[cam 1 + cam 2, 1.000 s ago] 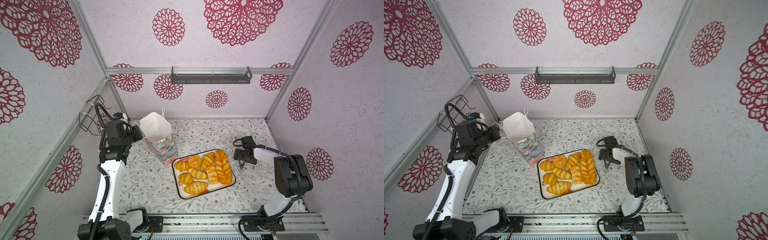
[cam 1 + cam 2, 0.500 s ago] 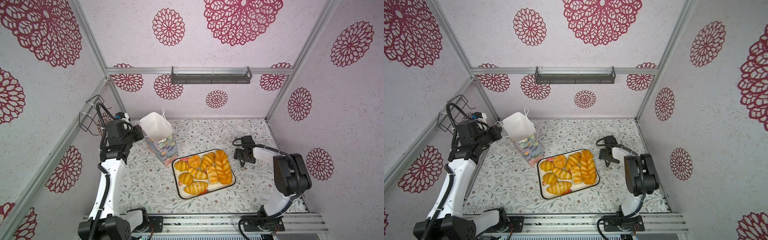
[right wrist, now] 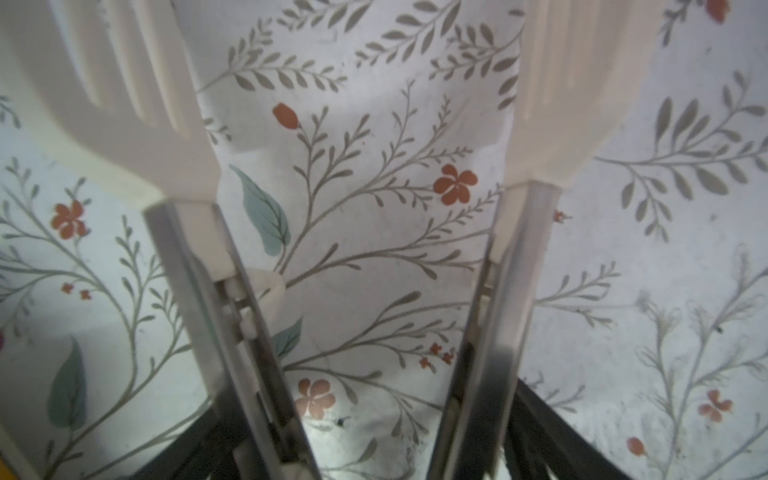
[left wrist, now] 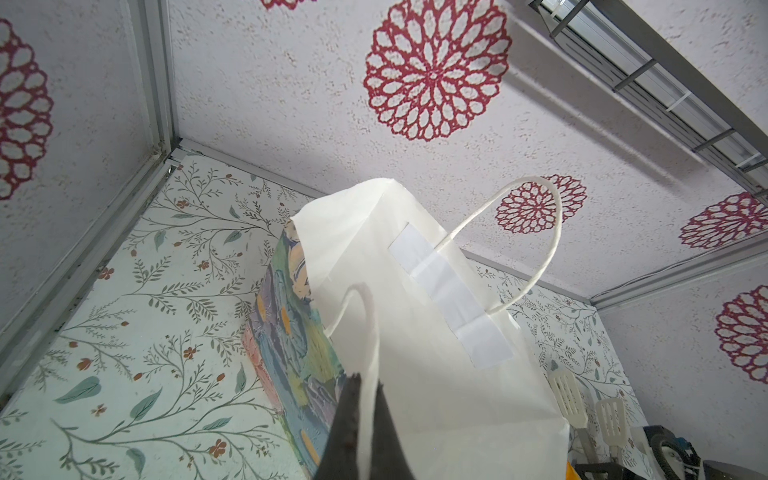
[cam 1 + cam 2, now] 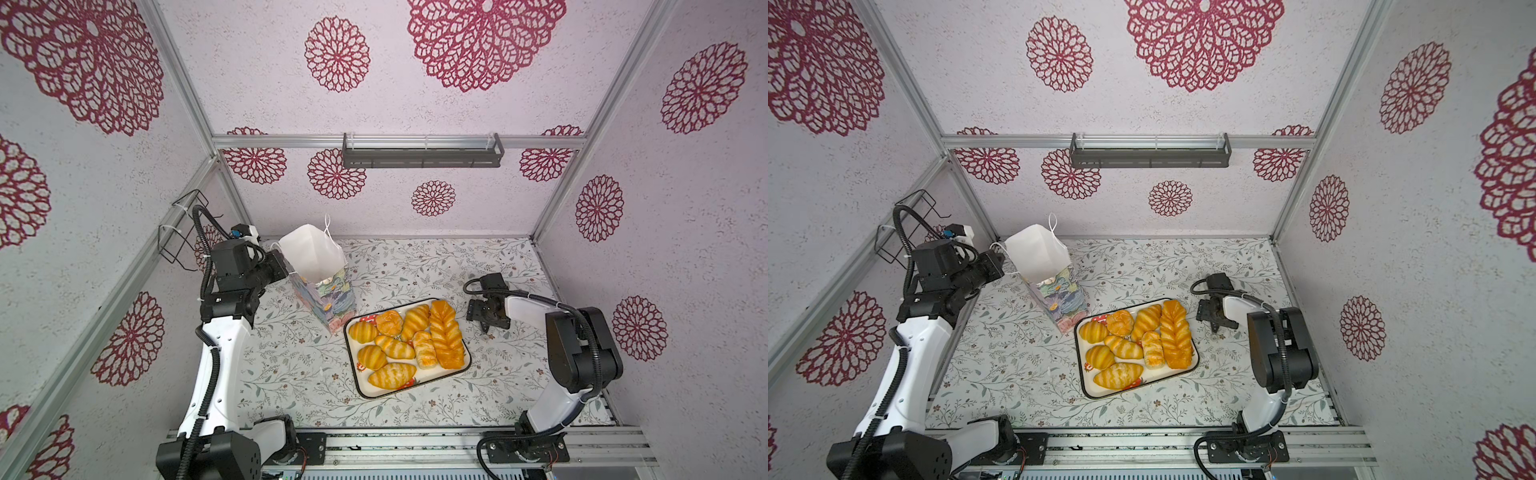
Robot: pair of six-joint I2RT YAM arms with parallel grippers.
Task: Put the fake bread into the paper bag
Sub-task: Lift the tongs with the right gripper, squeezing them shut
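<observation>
light: bright, even, diffuse | shadows: soft | top views: sharp, edges distorted | right wrist: blurred close-up

Paper bag (image 5: 312,257) interior bottom hidden; tong tips (image 3: 104,62) cut off.

You have a white tray (image 5: 464,368) with a dark rim lying near the middle of the floral-patterned table (image 5: 291,374), toward its front edge. A dark metal shelf (image 5: 422,156) hangs on the back wall, and a black wire rack (image 5: 176,232) on the left wall.
</observation>
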